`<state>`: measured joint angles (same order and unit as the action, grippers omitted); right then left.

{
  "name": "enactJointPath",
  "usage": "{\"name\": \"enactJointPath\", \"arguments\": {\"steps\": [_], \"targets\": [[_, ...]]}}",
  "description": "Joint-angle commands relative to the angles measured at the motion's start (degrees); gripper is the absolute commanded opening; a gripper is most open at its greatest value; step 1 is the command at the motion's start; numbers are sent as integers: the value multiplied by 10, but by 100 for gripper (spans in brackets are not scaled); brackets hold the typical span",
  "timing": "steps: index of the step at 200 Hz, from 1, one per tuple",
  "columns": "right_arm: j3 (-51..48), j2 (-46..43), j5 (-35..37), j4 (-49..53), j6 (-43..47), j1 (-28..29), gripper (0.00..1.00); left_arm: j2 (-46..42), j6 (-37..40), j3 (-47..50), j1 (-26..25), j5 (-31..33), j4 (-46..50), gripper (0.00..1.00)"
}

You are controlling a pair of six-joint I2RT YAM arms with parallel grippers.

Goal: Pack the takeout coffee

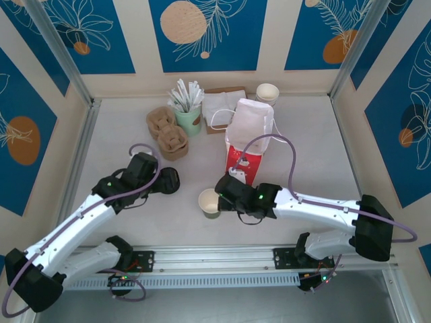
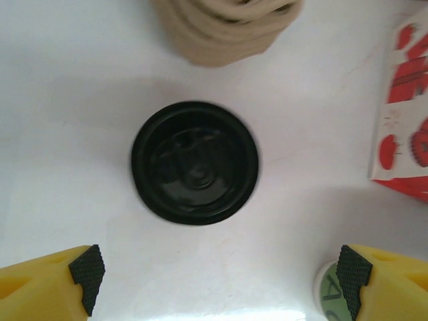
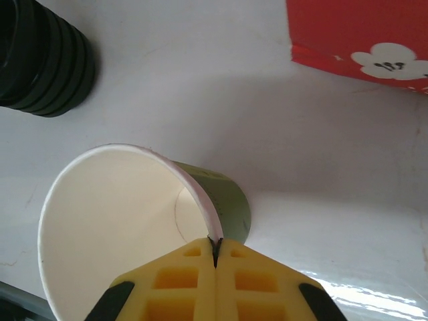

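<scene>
Here the lidless olive-green paper cup (image 3: 231, 200) stands near the red-and-white paper bag (image 3: 361, 33), its rim pinched in the right pincer (image 3: 215, 244). The left pincer (image 2: 221, 274) gapes wide over black plastic lids (image 2: 194, 162).

the pale off-white desk (image 1: 168, 225) carries everything. near its middle a low stack of black plastic lids (image 2: 194, 162) sits left of an open olive-green paper cup (image 1: 210, 202) with a white inside; the two are near but apart. just behind the cup stands a tall red-and-white paper bag (image 1: 248, 134), its mouth open. further back, a stack of brown pulp cup carriers (image 1: 168, 134) sits just beside a pale green cup of white sticks (image 1: 190, 120); next to that lie flat brown and white paper bags (image 1: 221, 108), then a short stack of pale paper cups (image 1: 267, 92).
</scene>
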<state>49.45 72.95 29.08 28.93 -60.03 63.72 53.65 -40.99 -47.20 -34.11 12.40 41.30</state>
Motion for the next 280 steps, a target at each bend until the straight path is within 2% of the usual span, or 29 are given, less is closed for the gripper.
{"name": "enactJointPath", "arguments": {"steps": [1,30,82,120,167,218,280], "targets": [[19,3,-8,-26,-10,-2,0,-11,-30,25,25,-10,32,90],[8,4,-19,-40,-16,-1,0,-3,-22,32,40,-17,30,89],[7,5,-18,-39,-16,-1,21,13,-18,42,56,-47,1,89],[9,7,-15,-28,-18,-4,26,20,-18,50,64,-50,-8,88],[52,-3,-5,32,-14,-15,43,30,-17,61,86,-55,-22,81],[106,-34,6,90,3,-17,44,65,-12,68,109,-77,-61,74],[145,-48,4,133,9,-20,44,142,-7,48,120,-89,-98,55]]}}
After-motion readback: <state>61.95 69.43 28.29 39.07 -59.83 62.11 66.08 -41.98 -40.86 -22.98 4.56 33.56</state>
